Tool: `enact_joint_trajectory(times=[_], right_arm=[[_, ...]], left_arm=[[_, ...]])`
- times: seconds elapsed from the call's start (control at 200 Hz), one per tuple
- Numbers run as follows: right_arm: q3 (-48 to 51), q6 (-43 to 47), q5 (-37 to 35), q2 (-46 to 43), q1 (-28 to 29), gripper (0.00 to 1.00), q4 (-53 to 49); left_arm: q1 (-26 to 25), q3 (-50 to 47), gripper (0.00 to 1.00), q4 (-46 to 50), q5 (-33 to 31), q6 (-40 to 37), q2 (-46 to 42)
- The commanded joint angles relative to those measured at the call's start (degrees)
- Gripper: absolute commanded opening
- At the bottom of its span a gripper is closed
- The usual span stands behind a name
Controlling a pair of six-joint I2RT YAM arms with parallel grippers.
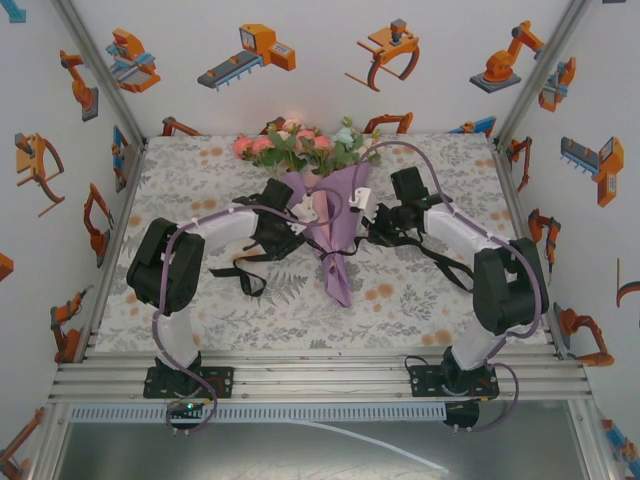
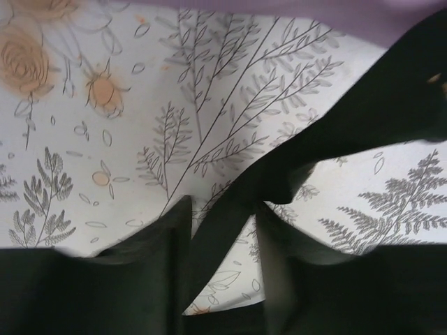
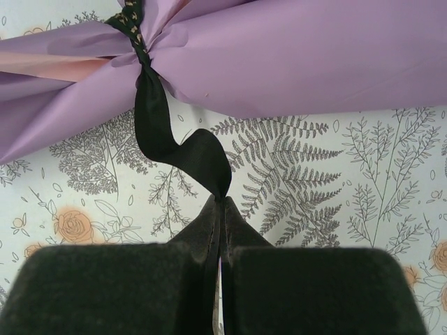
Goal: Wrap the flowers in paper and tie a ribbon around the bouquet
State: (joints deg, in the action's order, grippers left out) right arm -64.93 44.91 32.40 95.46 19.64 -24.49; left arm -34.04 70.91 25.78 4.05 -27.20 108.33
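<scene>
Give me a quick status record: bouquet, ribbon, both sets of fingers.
bouquet: wrapped in purple paper, lying on the table, flowers toward the far edge
ribbon: black, cinched around the cone's narrow neck, one tail out to each side
left fingers: apart, a ribbon tail running between them
right fingers: pinched shut on the other tail
knot: cannot tell whether it is tied

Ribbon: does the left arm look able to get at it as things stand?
Probably yes: the ribbon runs through the gap between the fingers of the left gripper, and nothing lies between them.
</scene>
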Motion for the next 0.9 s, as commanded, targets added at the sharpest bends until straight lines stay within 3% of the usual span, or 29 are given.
enact_joint_trajectory(times=[0.0,0.06,0.17,0.285,0.486,0.641,0.896], right_arm=[[1.4,-1.5,1.5,-2.1,0.0,0.0,1.5],[1.9,-1.8,1.4,-2.7,0.1,0.0,1.9],[2.5,-3.0,1.4,-4.4,0.0,0.0,3.1],[3.3,-8.1,2.0,-7.5,0.0,0.0,5.6],[12.6,-26.7,3.3,-13.8,0.1,0.0,25.1],[16.8,-38.9,5.5,-14.2,0.1,0.0,37.7],[16.1,-55.0,4.7,-11.5,0.1,0.0,51.4]], left_arm=[[-0.6,-2.0,0.17,1.9,-5.1,-2.5,5.4],[-0.5,-2.5,0.0,1.1,-6.1,-2.3,5.7],[-0.4,-1.7,0.0,0.7,-5.4,-0.3,2.8],[-0.4,-0.1,0.0,-1.3,-1.0,5.6,-6.7],[0.4,-6.3,0.0,-20.1,9.2,21.1,-23.5],[1.3,-9.9,0.0,-27.4,17.2,31.2,-25.0],[1.3,-12.1,0.0,-27.4,17.7,32.7,-25.8]])
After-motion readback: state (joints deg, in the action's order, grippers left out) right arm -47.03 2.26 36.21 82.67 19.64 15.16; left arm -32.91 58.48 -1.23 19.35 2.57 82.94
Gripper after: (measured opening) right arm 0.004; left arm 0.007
